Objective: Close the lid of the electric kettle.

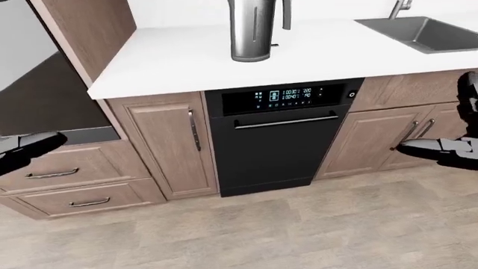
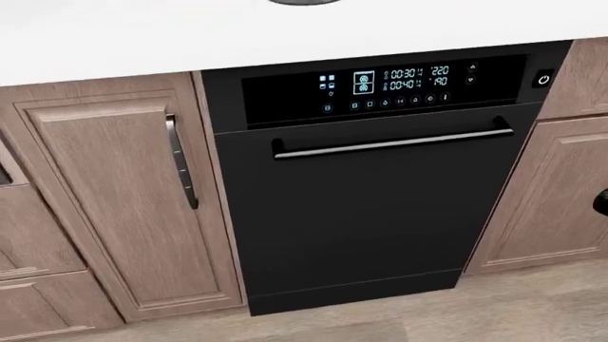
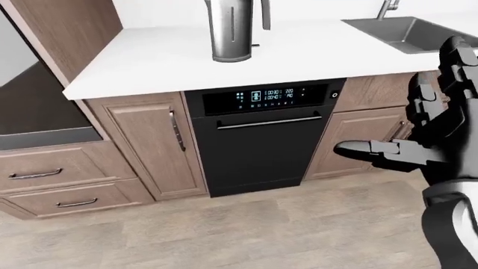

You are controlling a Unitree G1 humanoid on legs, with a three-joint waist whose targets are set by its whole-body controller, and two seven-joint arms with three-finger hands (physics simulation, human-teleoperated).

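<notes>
The steel electric kettle (image 1: 253, 31) stands on the white counter (image 1: 172, 61) above the dishwasher; the frame's top edge cuts off its upper part, so its lid is hidden. Only a sliver of its base (image 2: 304, 2) shows in the head view. My right hand (image 3: 418, 120) hovers low at the right of the right-eye view, open with fingers spread, well below and to the right of the kettle and holding nothing. My left hand (image 1: 26, 147) is just a dark shape at the left edge of the left-eye view, by the drawers.
A black dishwasher (image 2: 371, 185) with a lit panel and bar handle fills the head view, wood cabinets (image 2: 114, 192) on either side. A steel sink (image 1: 426, 31) sits in the counter at the right. A dark oven front (image 1: 45, 101) and drawers are at the left.
</notes>
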